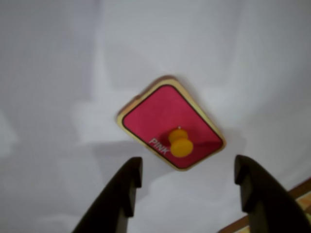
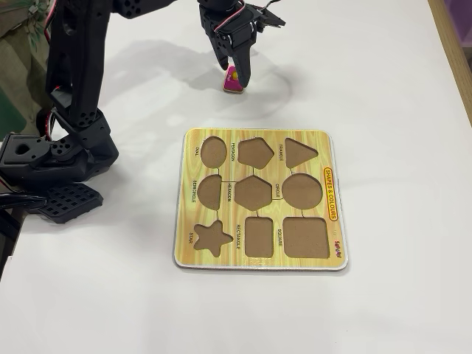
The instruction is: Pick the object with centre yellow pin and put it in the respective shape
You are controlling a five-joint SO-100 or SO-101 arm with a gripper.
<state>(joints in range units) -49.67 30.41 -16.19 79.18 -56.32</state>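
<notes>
A pink four-sided piece with a wooden rim, the word PINK and a yellow centre pin lies flat on the white table. In the wrist view my gripper is open, its two black fingers spread wide just short of the piece and touching nothing. In the fixed view the gripper hangs over the piece at the far side of the table, partly hiding it. The wooden shape board lies nearer the camera with all its cutouts empty, among them a rectangle and a square.
The arm's black base stands at the left of the fixed view. A corner of the board shows at the lower right of the wrist view. A wooden table edge runs along the right.
</notes>
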